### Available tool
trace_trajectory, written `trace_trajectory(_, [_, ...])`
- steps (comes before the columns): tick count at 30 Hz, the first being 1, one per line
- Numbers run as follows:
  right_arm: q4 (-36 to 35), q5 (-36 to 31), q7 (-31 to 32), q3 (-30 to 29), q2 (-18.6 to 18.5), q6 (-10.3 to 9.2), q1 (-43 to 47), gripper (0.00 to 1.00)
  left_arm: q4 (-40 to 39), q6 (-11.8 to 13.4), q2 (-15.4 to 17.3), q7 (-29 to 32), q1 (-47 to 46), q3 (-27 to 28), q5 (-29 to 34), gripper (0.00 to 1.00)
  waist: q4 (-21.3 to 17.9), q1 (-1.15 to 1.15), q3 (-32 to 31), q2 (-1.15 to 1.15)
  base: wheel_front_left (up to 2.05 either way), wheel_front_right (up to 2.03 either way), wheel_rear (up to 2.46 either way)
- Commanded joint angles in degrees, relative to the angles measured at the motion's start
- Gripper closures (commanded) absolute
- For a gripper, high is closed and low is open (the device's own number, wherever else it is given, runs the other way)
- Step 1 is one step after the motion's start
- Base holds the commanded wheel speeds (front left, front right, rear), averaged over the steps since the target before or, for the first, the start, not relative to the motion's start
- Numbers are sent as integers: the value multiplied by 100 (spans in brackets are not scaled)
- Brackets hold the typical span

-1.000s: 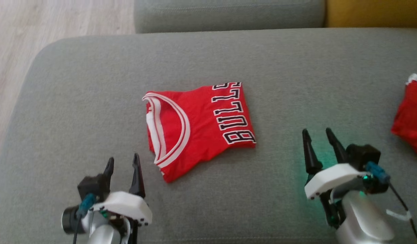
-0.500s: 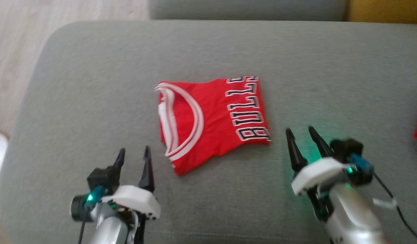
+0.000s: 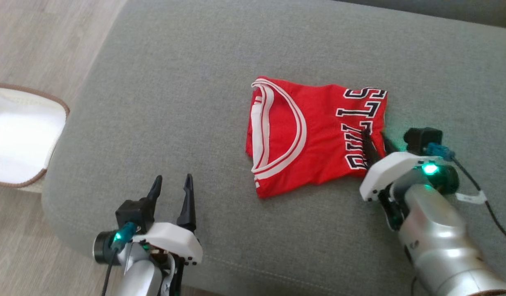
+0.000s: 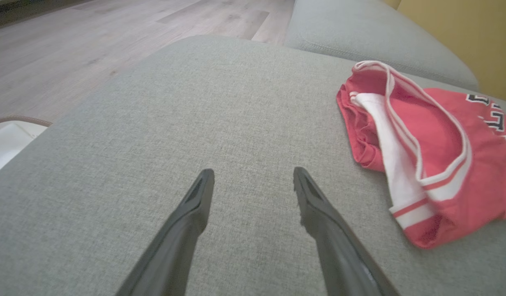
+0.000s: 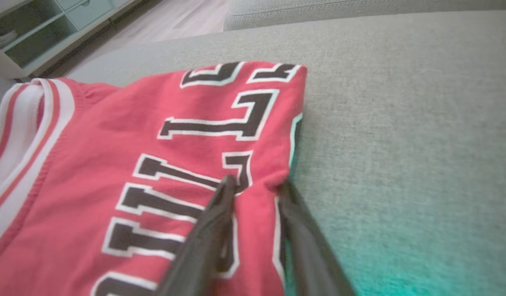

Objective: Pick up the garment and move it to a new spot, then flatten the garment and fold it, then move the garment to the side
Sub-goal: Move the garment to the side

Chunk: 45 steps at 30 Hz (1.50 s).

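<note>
Since a second ago my right gripper (image 3: 375, 135) has crossed bare sofa cushion (image 3: 195, 82) onto the lettered right edge of the jersey (image 3: 318, 135). Open room lies leftward; the folded jersey sits mid-cushion, long axis left-right. My right jaws straddle puckered fabric; a firm hold I cannot tell. My left gripper (image 3: 173, 177) hangs spread, well apart, near the front edge.

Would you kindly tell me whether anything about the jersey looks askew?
The jersey lies slightly skewed on the sofa cushion; its collar end is bunched, with a white band poking out, and its near edge is uneven. Nothing else stands out.
</note>
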Motion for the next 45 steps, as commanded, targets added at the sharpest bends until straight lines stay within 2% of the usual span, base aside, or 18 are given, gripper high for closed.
trace_trajectory(1, [30,95,-1,206,95,21,18,100,-183,-1,51,-70,-141,214,-2,0,-56,0,-4,0,0,0,0])
trace_trajectory(4, [-15,282,-179,319,95,21,8,100,-175,-24,51,-70,-122,274,52,0,-324,0,-79,0,0,0,0])
trace_trajectory(7, [-129,447,-288,392,95,21,20,100,-167,-65,51,-70,-103,347,126,0,-774,0,-200,0,0,0,0])
trace_trajectory(19, [-1013,734,-341,822,95,21,277,100,-133,-243,51,-70,-325,585,357,0,-3399,0,-218,0,0,0,0])
trace_trajectory(24, [-1273,772,-341,910,95,21,315,100,-71,-325,51,-70,-475,523,416,0,-4052,0,-61,0,0,0,0])
trace_trajectory(28, [-1469,576,-342,861,95,21,205,100,12,-385,51,-70,-534,454,461,0,-4216,0,27,0,0,0,0])
trace_trajectory(31, [-1543,286,-342,666,53,21,-30,100,57,-416,51,-70,-521,430,489,0,-4139,0,58,0,0,0,0])
trace_trajectory(34, [-1520,-40,-342,360,-158,21,-352,100,98,-427,51,-70,-495,432,502,0,-3980,0,77,0,0,0,0])
trace_trajectory(37, [-1360,-402,-342,-29,-525,21,-693,100,113,-433,51,-70,-449,448,519,0,-3793,0,80,0,0,0,0])
trace_trajectory(42, [-1007,-1335,-342,-844,-1380,21,-1102,100,79,-408,51,-70,-377,506,505,0,-3513,0,143,0,0,0,0])
trace_trajectory(43, [-1007,-1335,-342,-844,-1380,21,-1102,100,79,-408,51,-70,-377,506,505,0,-3513,0,143,0,0,0,0])
trace_trajectory(45, [-895,-1775,-319,-1188,-1609,21,-1161,100,74,-397,51,-70,-390,544,497,0,-3435,0,187,0,0,0,0])
